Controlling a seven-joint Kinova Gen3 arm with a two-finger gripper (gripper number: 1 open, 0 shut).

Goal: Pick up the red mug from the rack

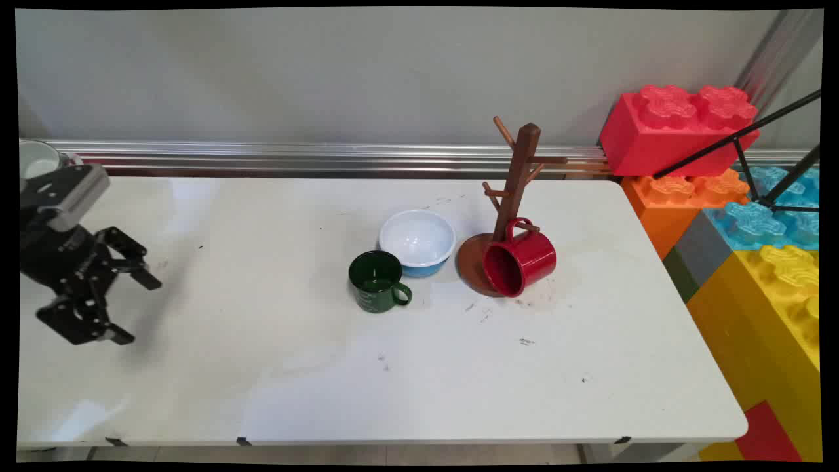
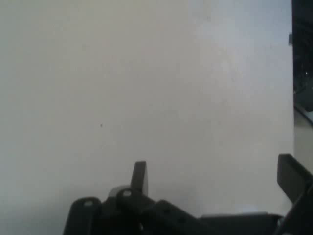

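1. Gripper (image 1: 134,311), black and two-fingered, hovers at the frame's left edge over the white table (image 1: 262,367), fingers spread, holding nothing.
2. Dark green enamel mug (image 1: 376,282) stands at centre, touching a white-and-blue bowl (image 1: 417,241).
3. Red enamel mug (image 1: 520,258) hangs from a brown wooden mug tree (image 1: 518,177), right of centre.

Gripper (image 1: 139,308): black, two-finger, fingers spread, empty, above table's left end.
Nearest: green mug (image 1: 377,281), well apart rightward.
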